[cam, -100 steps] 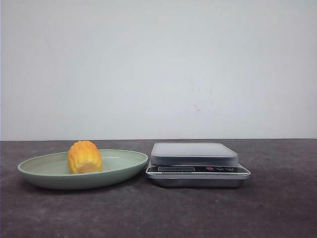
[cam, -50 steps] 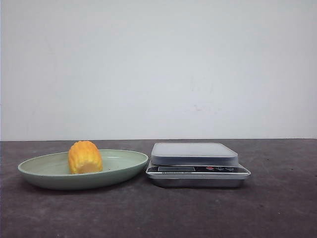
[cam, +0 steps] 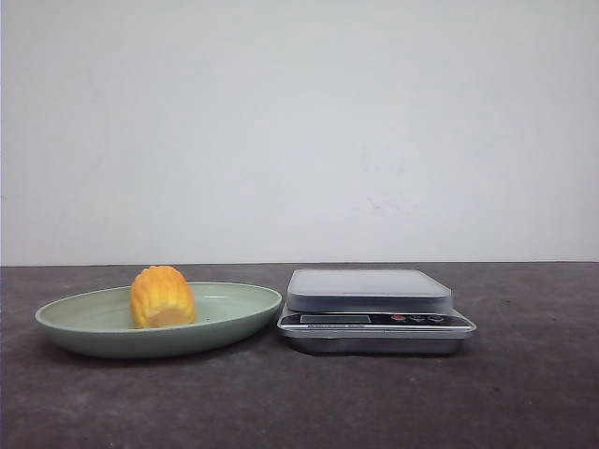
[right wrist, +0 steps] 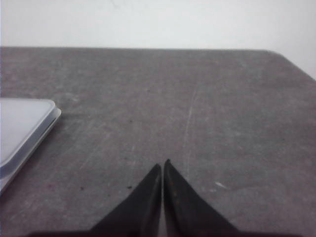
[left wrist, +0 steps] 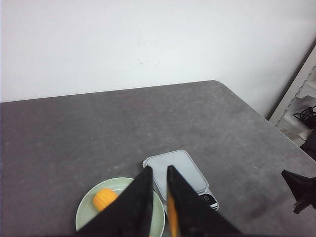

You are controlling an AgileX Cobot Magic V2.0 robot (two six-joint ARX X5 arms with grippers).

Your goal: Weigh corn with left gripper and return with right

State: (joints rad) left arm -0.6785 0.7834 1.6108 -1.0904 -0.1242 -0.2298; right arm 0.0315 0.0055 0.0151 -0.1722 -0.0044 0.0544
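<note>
L gripper high above corn, apart.

The short, stubby yellow-orange piece of corn cob with ribbed kernel rows lay in the shallow pale green plate, left of its middle in the front view. Its paler cut end faced the front camera. It was clear of the grey kitchen scale just beside the plate, untouched.
</note>
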